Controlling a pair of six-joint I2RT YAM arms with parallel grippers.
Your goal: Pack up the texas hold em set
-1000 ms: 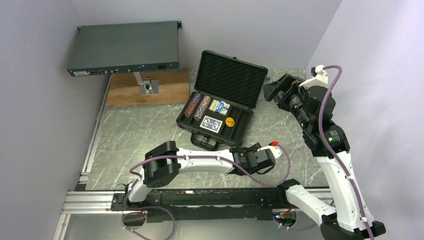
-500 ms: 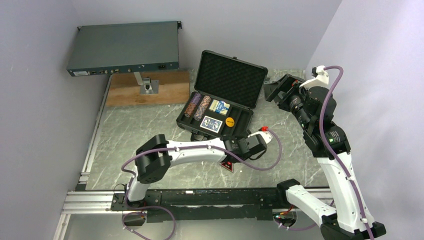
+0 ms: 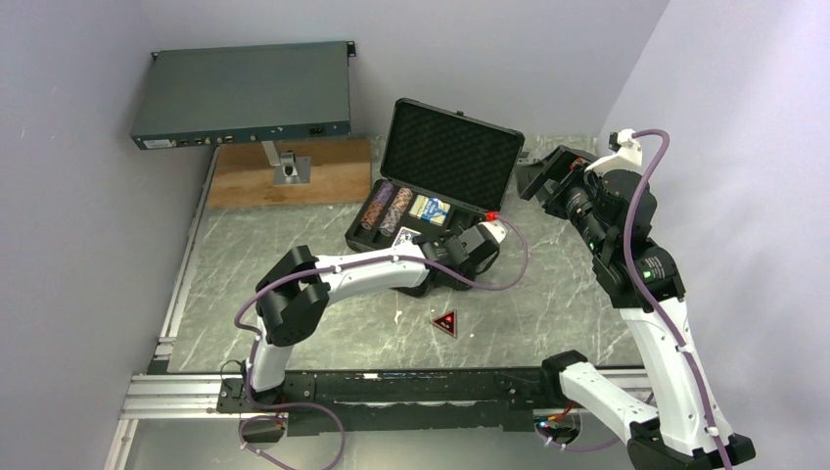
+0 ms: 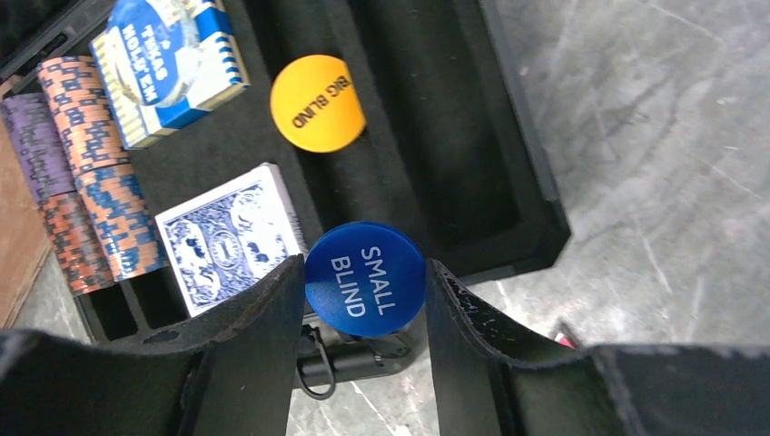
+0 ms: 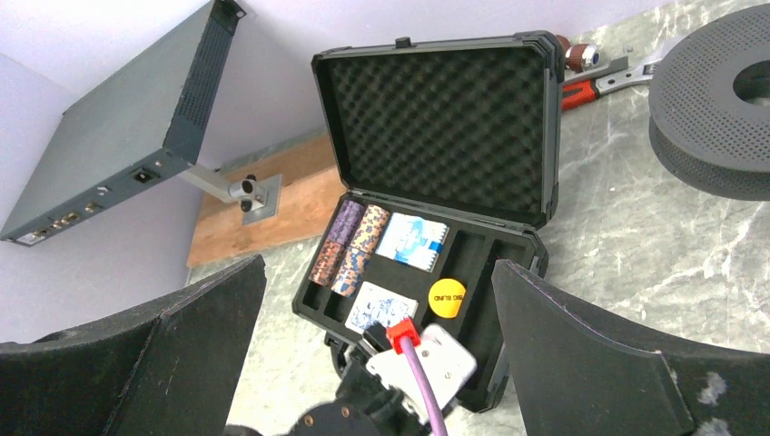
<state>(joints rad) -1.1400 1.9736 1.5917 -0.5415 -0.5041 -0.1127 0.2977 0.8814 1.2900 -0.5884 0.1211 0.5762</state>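
The black briefcase [image 3: 470, 230] lies open on the table, its foam lid [image 3: 450, 155] standing up. Inside are chip rolls [image 4: 86, 173], a boxed blue deck [image 4: 168, 65], a loose blue card deck [image 4: 227, 238] and an orange BIG BLIND button [image 4: 317, 103]. My left gripper [image 4: 363, 272] hovers over the case's near edge, shut on a blue SMALL BLIND button [image 4: 365, 279] pinched by its rim. A red-triangle button [image 3: 445, 323] lies on the table in front of the case. My right gripper [image 5: 377, 263] stands open and empty, raised to the right of the case.
A grey rack unit [image 3: 243, 93] stands on a post above a wooden board [image 3: 294, 174] at the back left. A dark round spool [image 5: 717, 100] and a red-handled tool [image 5: 590, 73] lie behind the case on the right. Walls close in on both sides.
My left arm has swung from mid-table up to the case's near edge with the blue button. The red-triangle button it covered now shows. The right arm stayed put.
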